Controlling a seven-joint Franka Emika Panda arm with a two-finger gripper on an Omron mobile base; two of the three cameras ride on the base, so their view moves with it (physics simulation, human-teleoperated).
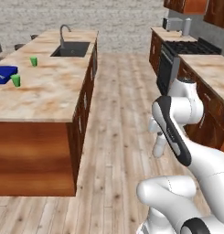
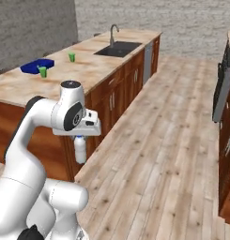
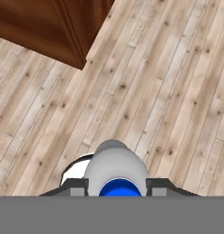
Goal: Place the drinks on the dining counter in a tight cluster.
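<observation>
White water bottle (image 2: 80, 149) clenched in the claw (image 2: 80, 138) above the floor, table (image 2: 95, 70) ahead, two green cups there already.

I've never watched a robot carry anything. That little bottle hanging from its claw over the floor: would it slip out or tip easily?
The bottle looks small, so probably light. Its smooth, rounded sides could be slippery, though the gripper is shut on it near the top. Being tall and narrow, it would likely tip if set down crooked on the counter, and roll once lying flat.
</observation>
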